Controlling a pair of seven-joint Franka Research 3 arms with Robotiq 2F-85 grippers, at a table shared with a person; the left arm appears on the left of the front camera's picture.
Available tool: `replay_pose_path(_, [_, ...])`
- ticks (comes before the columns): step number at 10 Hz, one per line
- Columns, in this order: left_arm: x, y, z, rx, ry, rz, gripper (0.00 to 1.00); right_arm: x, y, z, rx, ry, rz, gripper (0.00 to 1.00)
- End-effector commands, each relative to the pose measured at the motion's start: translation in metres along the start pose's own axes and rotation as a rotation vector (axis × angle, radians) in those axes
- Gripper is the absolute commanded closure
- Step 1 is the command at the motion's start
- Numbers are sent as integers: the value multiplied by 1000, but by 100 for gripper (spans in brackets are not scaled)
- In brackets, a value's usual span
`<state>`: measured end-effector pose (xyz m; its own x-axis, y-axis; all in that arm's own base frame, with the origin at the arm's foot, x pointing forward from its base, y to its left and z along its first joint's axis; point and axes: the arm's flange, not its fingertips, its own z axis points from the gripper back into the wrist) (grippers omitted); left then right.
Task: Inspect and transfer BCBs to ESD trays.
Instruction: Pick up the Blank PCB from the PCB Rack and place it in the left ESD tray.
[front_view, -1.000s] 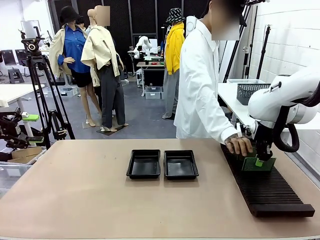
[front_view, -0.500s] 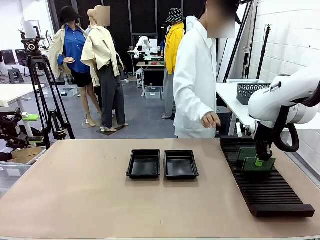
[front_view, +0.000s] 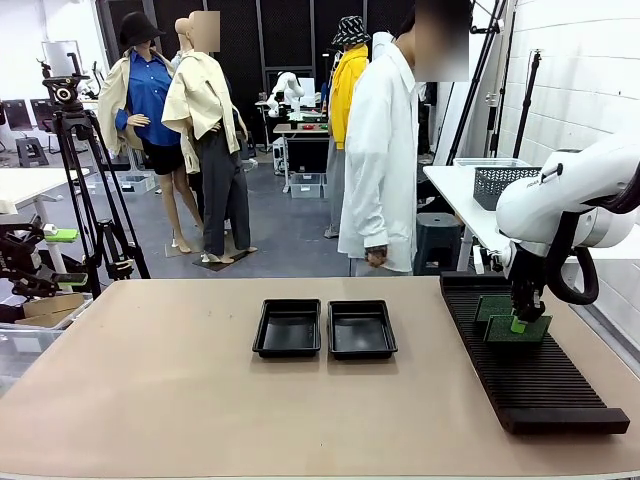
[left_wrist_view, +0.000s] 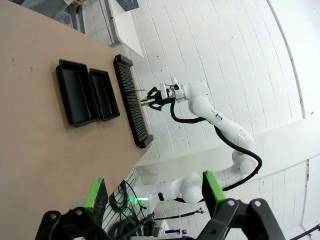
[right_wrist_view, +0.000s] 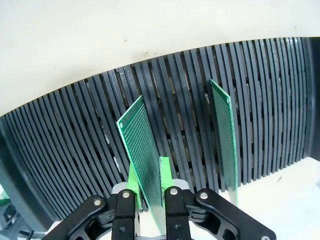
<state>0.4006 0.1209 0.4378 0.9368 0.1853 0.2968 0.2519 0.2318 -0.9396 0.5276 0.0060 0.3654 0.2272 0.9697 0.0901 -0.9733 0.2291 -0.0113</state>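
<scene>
Meanwhile, at the shared tan table (front_view: 150, 400), the right arm's black two-finger gripper with green pads (front_view: 517, 320) is clamped on the near edge of a thin green perforated circuit board (right_wrist_view: 142, 150). The board leans tilted between the fingers, directly over the long black ribbed slotted rack (front_view: 540, 385) below the gripper. Its far edge appears to sit in a slot. A second green circuit board (right_wrist_view: 223, 135) stands upright in the rack a few slots to one side of the gripper, apart from it. Two shallow glossy black plastic trays (front_view: 288, 327) (front_view: 362, 329) lie side by side well off to this gripper's left. The left gripper (left_wrist_view: 155, 190) hangs high above the table, jaws spread wide around nothing. A person in a white coat (front_view: 380, 170) stands beyond the far edge, hand (front_view: 376, 256) lowered.
</scene>
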Motion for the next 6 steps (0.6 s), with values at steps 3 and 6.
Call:
replay_pose_path(3, [0,0,2,5,1,-2,0,0,0,0,-2,-2,-2,79])
replay_pose_path(6, [0,0,2,5,1,-2,0,0,0,0,-2,-2,-2,79])
